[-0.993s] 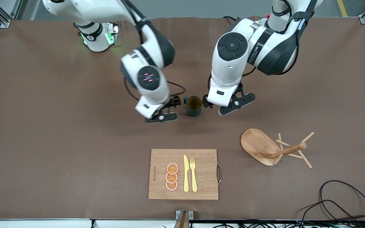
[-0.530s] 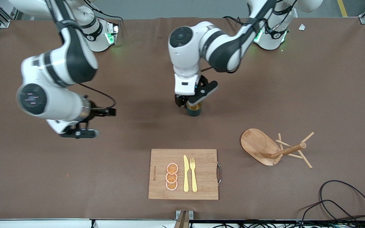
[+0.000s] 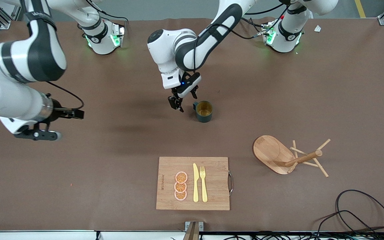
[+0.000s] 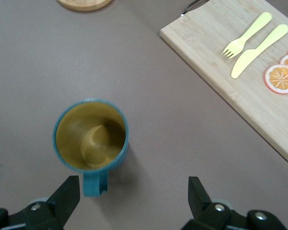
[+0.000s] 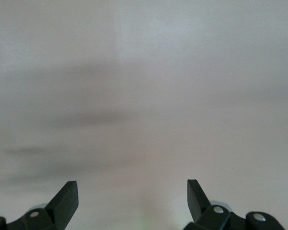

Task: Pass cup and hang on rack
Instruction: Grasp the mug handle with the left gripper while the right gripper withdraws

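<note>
The right gripper (image 3: 50, 125) hangs over bare brown tabletop (image 3: 112, 140) at the right arm's end, fingers apart and empty. The left gripper (image 3: 178, 103) hovers just beside the small dark teal mug with a mustard-yellow inside (image 3: 204, 111), fingers spread, holding nothing. The mug stands upright mid-table. The light wooden mug tree (image 3: 287, 156) stands upright toward the left arm's end.
</note>
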Available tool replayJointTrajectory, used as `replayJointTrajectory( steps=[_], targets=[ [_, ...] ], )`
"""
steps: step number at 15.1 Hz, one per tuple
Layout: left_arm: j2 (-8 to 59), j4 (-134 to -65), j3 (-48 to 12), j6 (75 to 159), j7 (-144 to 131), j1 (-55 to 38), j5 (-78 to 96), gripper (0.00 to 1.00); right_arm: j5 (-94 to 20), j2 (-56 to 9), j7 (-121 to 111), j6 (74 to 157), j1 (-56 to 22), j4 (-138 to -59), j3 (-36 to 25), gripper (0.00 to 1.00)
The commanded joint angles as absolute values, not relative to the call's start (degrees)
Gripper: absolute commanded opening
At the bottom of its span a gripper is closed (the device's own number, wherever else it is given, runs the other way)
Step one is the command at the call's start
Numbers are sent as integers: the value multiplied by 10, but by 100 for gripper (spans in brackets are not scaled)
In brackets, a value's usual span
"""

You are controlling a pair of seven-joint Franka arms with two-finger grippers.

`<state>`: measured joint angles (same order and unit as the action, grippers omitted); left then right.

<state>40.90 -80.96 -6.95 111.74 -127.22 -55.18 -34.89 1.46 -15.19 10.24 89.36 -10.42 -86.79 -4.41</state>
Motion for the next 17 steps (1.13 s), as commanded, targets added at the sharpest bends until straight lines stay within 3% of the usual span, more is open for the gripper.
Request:
replayJointTrajectory(
  steps=[1,6,12,17],
  targets=[
    [437,-789,-55,1102,-1311,-575,-372,95,25,-117,55,904,-54,-899,-32,100],
    [463,-794,-54,1076,-1342,-587,-396,79,25,-96,-8,901,10,-911,-32,100],
    [474,-800,-54,1052,-1342,-589,-399,62,25,-97,-11,890,15,-902,-32,100],
    [474,-798,-55,1052,-1339,-590,-403,36,30,-105,-5,786,17,-809,-31,100]
  ],
)
